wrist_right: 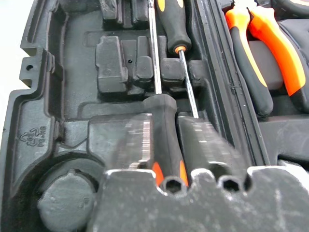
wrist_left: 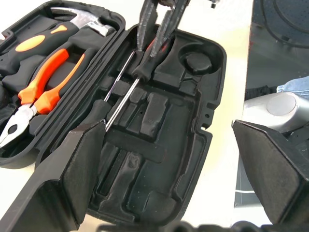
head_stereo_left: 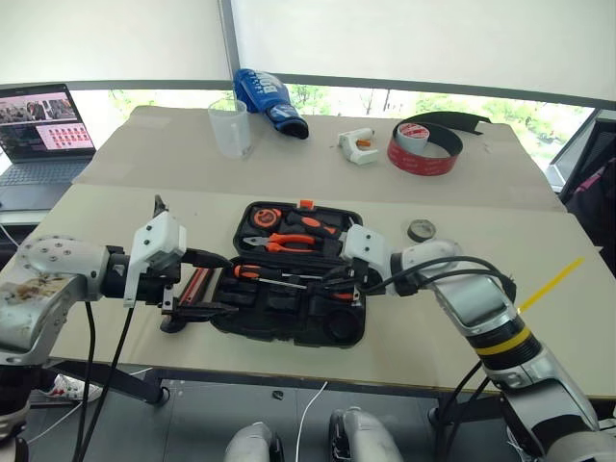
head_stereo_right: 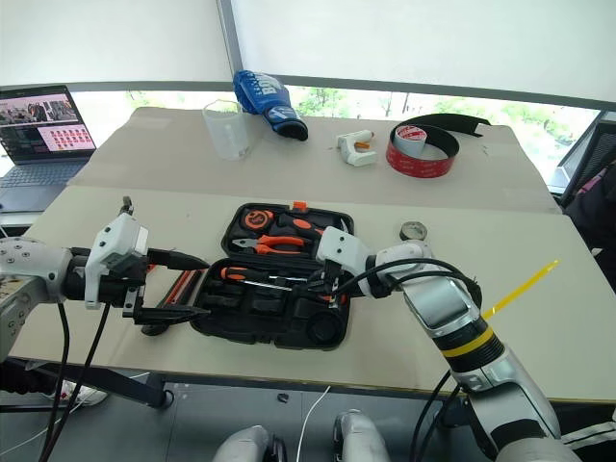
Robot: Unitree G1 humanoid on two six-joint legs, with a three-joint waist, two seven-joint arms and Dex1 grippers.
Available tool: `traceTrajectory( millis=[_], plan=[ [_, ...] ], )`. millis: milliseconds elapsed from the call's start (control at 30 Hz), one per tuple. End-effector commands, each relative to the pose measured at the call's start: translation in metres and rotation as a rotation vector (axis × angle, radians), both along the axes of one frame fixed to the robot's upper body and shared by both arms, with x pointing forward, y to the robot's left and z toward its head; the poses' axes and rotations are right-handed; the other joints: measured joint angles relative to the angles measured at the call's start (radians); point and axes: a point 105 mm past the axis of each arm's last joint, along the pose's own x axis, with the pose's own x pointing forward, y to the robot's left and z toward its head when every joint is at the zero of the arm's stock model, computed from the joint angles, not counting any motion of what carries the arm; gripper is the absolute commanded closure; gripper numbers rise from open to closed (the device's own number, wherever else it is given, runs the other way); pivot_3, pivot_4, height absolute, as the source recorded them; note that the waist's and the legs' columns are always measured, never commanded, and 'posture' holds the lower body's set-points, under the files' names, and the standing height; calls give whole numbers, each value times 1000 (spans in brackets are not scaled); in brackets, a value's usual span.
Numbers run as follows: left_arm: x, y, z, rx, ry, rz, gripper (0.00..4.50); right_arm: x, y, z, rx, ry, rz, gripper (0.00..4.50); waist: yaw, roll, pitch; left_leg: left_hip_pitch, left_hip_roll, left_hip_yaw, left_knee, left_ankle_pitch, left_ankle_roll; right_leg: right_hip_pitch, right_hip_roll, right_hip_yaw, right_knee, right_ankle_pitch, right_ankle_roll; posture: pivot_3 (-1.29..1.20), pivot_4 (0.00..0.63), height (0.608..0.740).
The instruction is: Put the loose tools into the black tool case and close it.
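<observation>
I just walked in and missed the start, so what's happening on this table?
A two-armed robot is packing tools into an open black tool case. Its right gripper is shut on a screwdriver handle over the case's nearer half, where another screwdriver already lies. The left gripper is open at the case's left edge, holding nothing. A thick red-and-black tool and a small dark tape roll are on the table outside the case, which is not yet closed.

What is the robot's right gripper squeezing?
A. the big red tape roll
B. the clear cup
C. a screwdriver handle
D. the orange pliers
C: the right gripper is shut on a screwdriver with a black-and-orange handle, down in the open black tool case; the pliers lie untouched in the other half.
</observation>
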Motion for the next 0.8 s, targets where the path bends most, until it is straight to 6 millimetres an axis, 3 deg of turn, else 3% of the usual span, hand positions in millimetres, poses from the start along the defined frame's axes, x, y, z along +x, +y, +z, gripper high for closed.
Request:
traceTrajectory(
  millis=[33, 367, 533, 667, 800],
  plan=[
    [2, 0, 9, 4, -52, -11, 0, -2, 7, 3, 23, -8, 0, 4457, -1, 0, 0, 0, 0, 0, 0, 0, 0, 0, 0, 0, 0, 0, 0, 0, 150, 730],
    [2, -2, 7, 4, -50, -25, 0, 0, 10, -42, -137, -25, 19, 4457, -5, 0, 0, 2, 0, 0, 0, 0, 0, 1, 0, 0, 0, 0, 1, 0, 150, 730],
    [3, -2, 7, 1, -52, -24, 0, -4, 10, -47, -157, -25, 48, 4457, -5, 0, -1, 10, 1, 1, -1, 0, 0, 8, 0, 1, 0, -3, 3, 0, 150, 730],
    [2, -2, 4, -5, -46, -17, 0, 1, 14, -35, -103, -61, 29, 4457, -5, 0, -1, 11, 1, 1, -1, 0, 0, 8, 0, 2, 1, -3, 3, 0, 150, 730],
    [2, 3, 3, -42, -38, 47, 0, 1, 16, 9, 117, -58, -4, 4457, -8, 0, -1, 11, 1, 1, -1, 0, -1, 8, 1, 2, 1, -3, 3, 0, 150, 730]
  ],
)
